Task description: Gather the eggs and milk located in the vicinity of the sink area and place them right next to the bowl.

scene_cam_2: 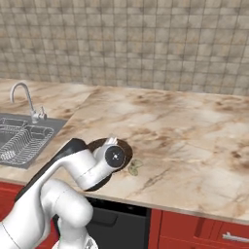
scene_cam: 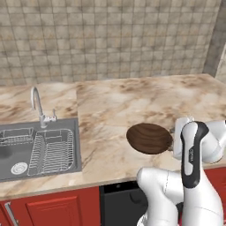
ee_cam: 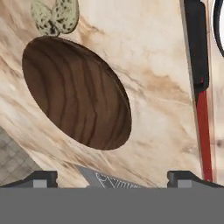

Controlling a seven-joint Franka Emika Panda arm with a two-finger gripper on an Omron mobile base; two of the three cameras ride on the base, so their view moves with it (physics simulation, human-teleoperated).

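The dark-brown wooden bowl (scene_cam: 149, 138) sits on the marble counter near its front edge; in the right base view my arm covers part of the bowl (scene_cam_2: 124, 146). The eggs (scene_cam_2: 134, 167), a small pale olive-tan speckled lump, lie on the counter right beside the bowl's rim, and the hand view has the eggs (ee_cam: 55, 16) at its top left. My gripper (ee_cam: 113, 177) hangs open over the bowl (ee_cam: 76, 92), nothing between its fingertips (ee_cam: 43, 177). The milk is out of view.
The steel sink (scene_cam: 77, 145) with a wire dish rack (scene_cam: 53, 150) and chrome faucet (scene_cam: 37, 103) lies at the left. A tiled wall backs the counter. Red cabinet fronts (scene_cam: 53, 207) and a dark appliance panel (scene_cam_2: 116, 219) run below the front edge.
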